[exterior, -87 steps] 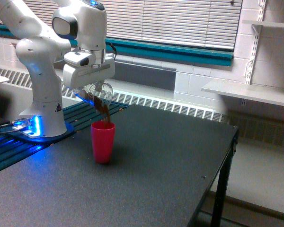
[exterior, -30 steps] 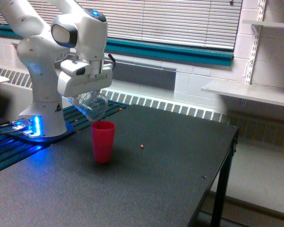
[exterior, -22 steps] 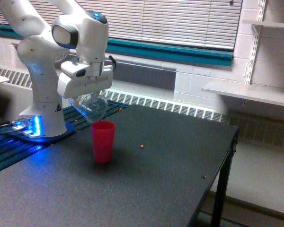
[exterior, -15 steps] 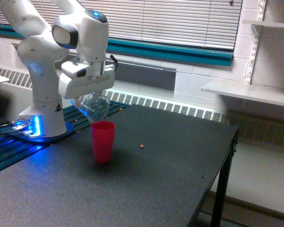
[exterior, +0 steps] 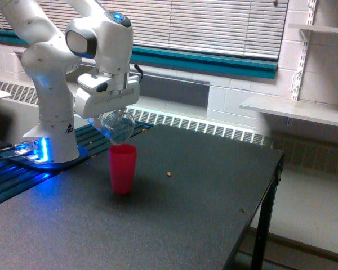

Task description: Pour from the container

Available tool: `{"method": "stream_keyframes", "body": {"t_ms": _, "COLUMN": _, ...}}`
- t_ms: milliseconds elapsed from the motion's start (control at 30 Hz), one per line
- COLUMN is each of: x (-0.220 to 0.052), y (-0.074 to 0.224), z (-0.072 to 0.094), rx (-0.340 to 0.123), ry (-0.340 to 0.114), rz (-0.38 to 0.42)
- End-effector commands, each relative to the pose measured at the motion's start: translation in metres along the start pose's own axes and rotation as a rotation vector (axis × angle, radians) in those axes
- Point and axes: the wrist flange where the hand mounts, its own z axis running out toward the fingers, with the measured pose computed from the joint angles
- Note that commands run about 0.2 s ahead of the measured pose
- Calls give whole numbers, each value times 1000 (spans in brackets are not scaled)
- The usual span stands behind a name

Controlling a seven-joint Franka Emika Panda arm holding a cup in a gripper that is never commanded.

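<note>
The container [exterior: 116,126], a small clear rounded cup, hangs tilted just above the red cup [exterior: 123,168], and I see no brown bits in it. My gripper [exterior: 108,115] is shut on the container, its fingers mostly hidden under the white hand. The red cup stands upright on the dark table [exterior: 174,219]. What lies inside the red cup is hidden from this angle.
One small brown bit [exterior: 168,174] lies on the table to the exterior view's right of the red cup. The arm's white base [exterior: 52,140] with blue lights stands at the exterior view's left. The table's edge [exterior: 270,185] drops off at the right.
Brown granules were streaming from the container into the red cup 2.9 s ago; the stream has stopped and the container looks empty. The gripper has since shifted slightly right and down.
</note>
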Motion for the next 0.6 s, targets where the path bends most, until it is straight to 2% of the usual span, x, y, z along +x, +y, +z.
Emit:
{"method": "stream_keyframes", "body": {"t_ms": 33, "x": 2, "y": -2, "z": -9, "rx": 28, "ry": -13, "rz": -56}}
{"method": "stream_keyframes", "body": {"t_ms": 200, "x": 2, "y": -1, "z": -15, "rx": 30, "ry": -4, "rz": -59}}
{"method": "stream_keyframes", "body": {"t_ms": 600, "x": 0, "y": -2, "z": -26, "rx": 47, "ry": -32, "rz": -101}}
